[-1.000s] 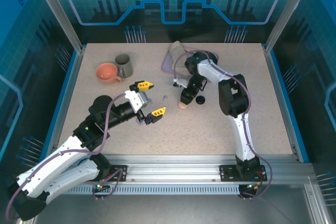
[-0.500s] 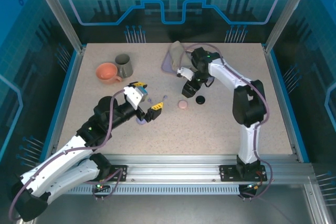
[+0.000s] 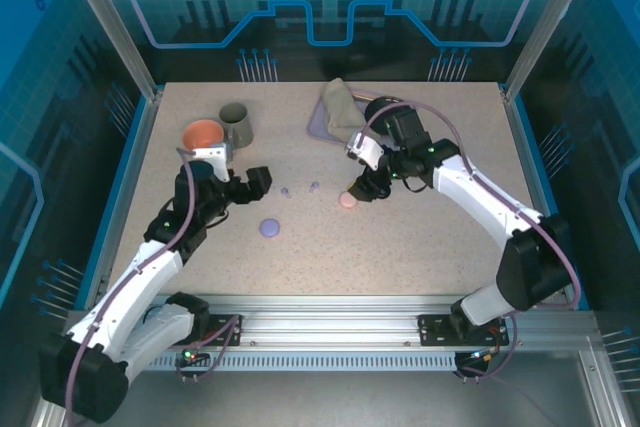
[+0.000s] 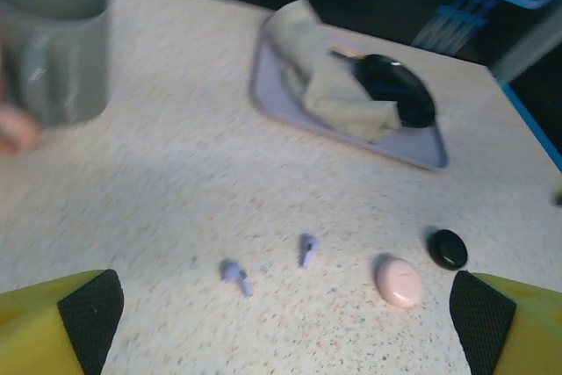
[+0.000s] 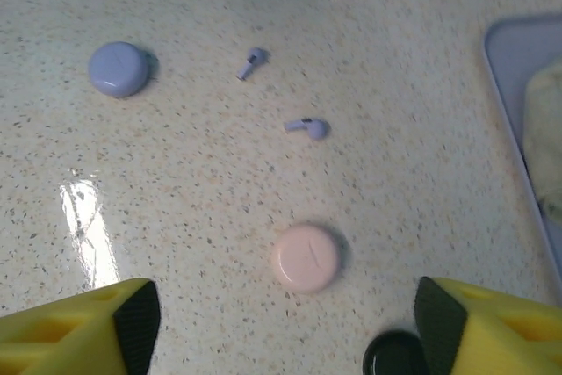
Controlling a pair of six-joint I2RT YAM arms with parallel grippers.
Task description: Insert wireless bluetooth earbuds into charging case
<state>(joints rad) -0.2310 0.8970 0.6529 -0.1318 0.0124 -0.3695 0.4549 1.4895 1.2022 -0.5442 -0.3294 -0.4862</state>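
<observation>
Lilac earbuds (image 3: pixel 285 190) (two) near lilac case (image 3: pixel 269 228)

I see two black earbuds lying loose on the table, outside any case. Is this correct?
Not quite. The two loose earbuds are lilac, not black, as the right wrist view shows. They do lie on the table, outside any case.

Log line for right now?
left gripper: open, empty | right gripper: open above pink case | lilac earbuds: loose on table
</observation>
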